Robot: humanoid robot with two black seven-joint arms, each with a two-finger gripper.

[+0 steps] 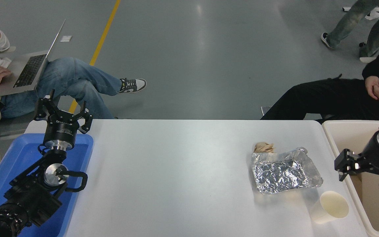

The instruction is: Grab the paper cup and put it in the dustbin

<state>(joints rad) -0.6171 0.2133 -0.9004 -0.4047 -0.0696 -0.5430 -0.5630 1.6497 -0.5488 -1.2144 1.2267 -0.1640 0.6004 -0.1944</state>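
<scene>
The paper cup (330,206), plain cream-white, stands on the white table near its front right corner, its mouth facing up toward the camera. The dustbin (341,130), a large beige tub, stands against the table's right edge, right beside the cup. My right gripper (362,176) comes in from the right edge and hangs over the dustbin's near-left rim, above and to the right of the cup, apart from it. Its fingers are spread and hold nothing. My left gripper (63,110) is parked open over the blue tray at the left.
A crumpled silver foil tray (285,171) lies just behind and left of the cup, with a small brown paper wad (263,147) behind it. A blue tray (18,154) sits at the table's left end. People sit beyond the far edge, left and right.
</scene>
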